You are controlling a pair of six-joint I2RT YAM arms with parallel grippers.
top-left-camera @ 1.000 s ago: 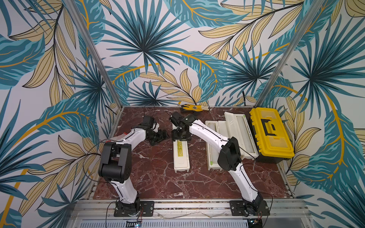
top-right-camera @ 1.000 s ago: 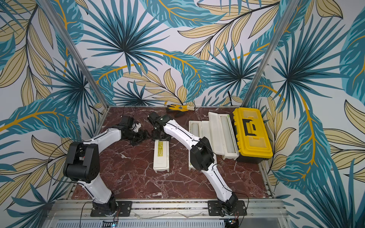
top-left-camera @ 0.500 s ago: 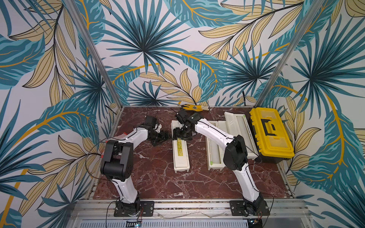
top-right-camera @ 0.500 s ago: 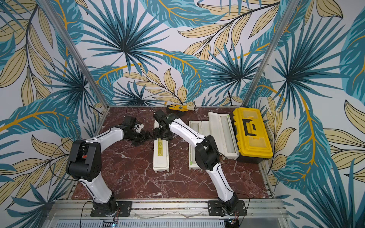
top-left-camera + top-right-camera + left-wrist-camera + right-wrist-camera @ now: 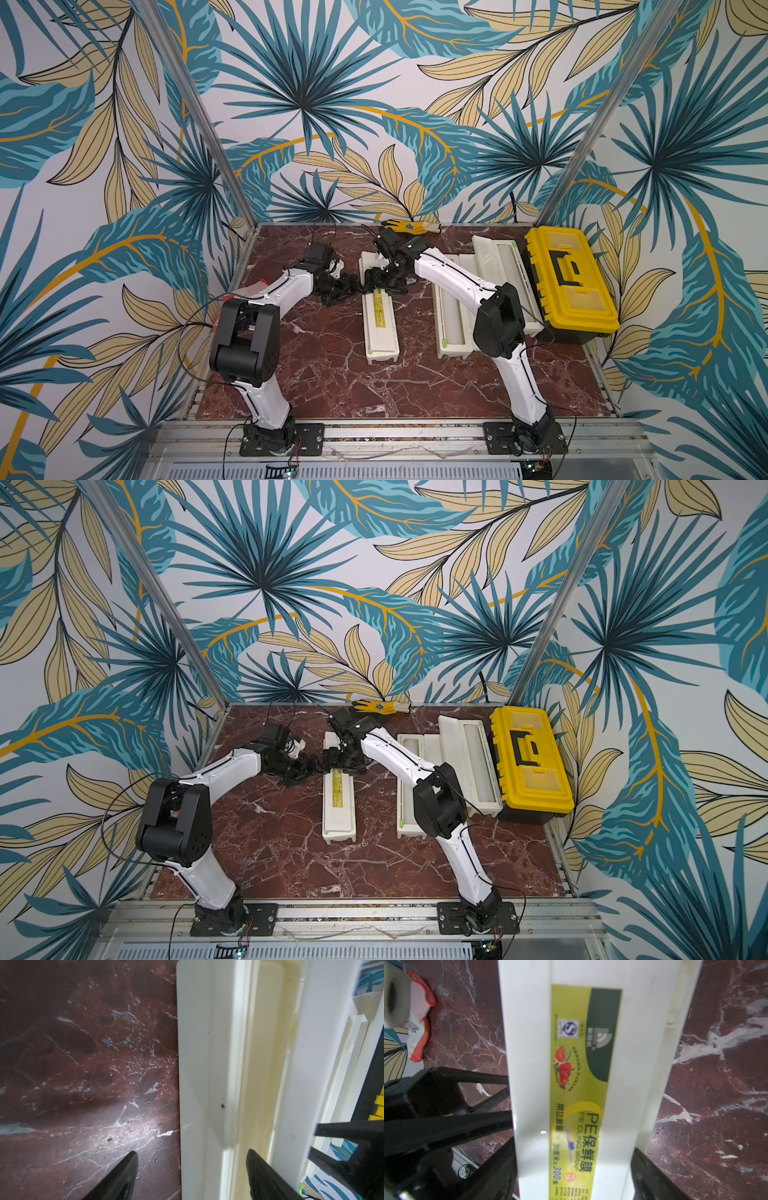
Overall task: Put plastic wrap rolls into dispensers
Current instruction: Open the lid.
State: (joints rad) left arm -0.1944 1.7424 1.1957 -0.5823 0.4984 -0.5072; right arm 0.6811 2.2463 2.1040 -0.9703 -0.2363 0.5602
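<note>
A partly open cream dispenser [image 5: 379, 320] with a yellow label [image 5: 577, 1084] lies mid-table. My right gripper [image 5: 376, 284] is open over its far half, with black fingers [image 5: 648, 1169] on either side of the lid. My left gripper [image 5: 351, 287] is open at the same spot, and its fingers [image 5: 124, 1174] straddle the dispenser's left edge [image 5: 197, 1084]. Two more dispensers [image 5: 451, 353] [image 5: 492, 257] lie open to the right. Each seems to hold a translucent plastic wrap roll [image 5: 478, 766] [image 5: 451, 324]. A blurred pale cylinder end [image 5: 394, 999] shows in the right wrist view; I cannot tell what it is.
A yellow-black toolbox [image 5: 569, 286] stands at the right edge against the open dispensers. At the back wall lies a yellow glove [image 5: 411, 226]. A red-and-white glove [image 5: 419, 1028] lies by the left arm. The red marble table [image 5: 332, 374] extends towards the front.
The dispenser's lid has started to open between the right gripper's fingers, and that arm has swung back, baring the dispenser's far end. The left gripper has moved right up to the dispenser's edge.
</note>
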